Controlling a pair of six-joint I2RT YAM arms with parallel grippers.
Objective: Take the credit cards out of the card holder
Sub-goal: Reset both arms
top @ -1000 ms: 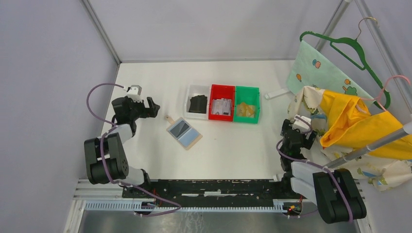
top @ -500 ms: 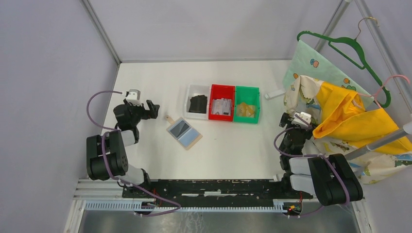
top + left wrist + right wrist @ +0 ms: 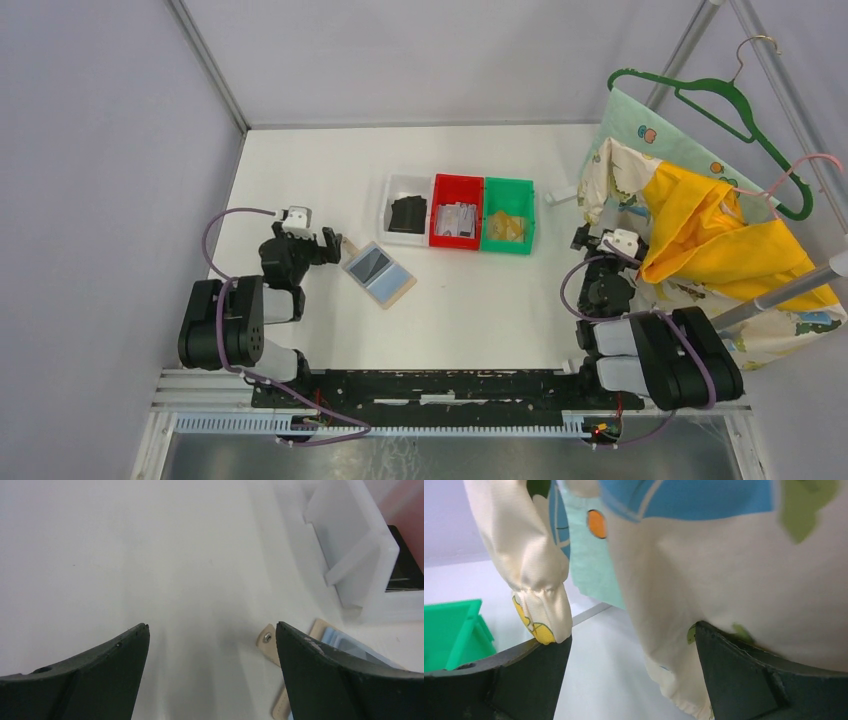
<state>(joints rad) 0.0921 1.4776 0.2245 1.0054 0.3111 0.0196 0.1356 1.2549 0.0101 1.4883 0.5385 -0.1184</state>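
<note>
The tan card holder (image 3: 379,274) lies open and flat on the white table, showing a dark panel and a blue-grey panel. Its small tab (image 3: 266,642) shows beside my left gripper's right finger in the left wrist view. The left gripper (image 3: 328,243) (image 3: 211,627) is open and empty, just left of the holder's tab end, over bare table. Pale grey-white credit cards (image 3: 457,218) lie in the red bin (image 3: 458,243). The right gripper (image 3: 583,238) (image 3: 633,633) is open at the right side, against hanging printed cloth (image 3: 724,580), and grips nothing.
A white bin (image 3: 391,199) (image 3: 360,555) holds a black lump (image 3: 408,212); a green bin (image 3: 509,247) (image 3: 454,630) holds a yellowish lump. Clothes on hangers (image 3: 720,240), yellow and printed, hang over the table's right edge. Grey walls enclose the left and back.
The left gripper has swung right and nearer, up to the holder's tab end. The right arm has reached farther toward the back of the table, its gripper rising, and the hanging clothes have shifted with it.
</note>
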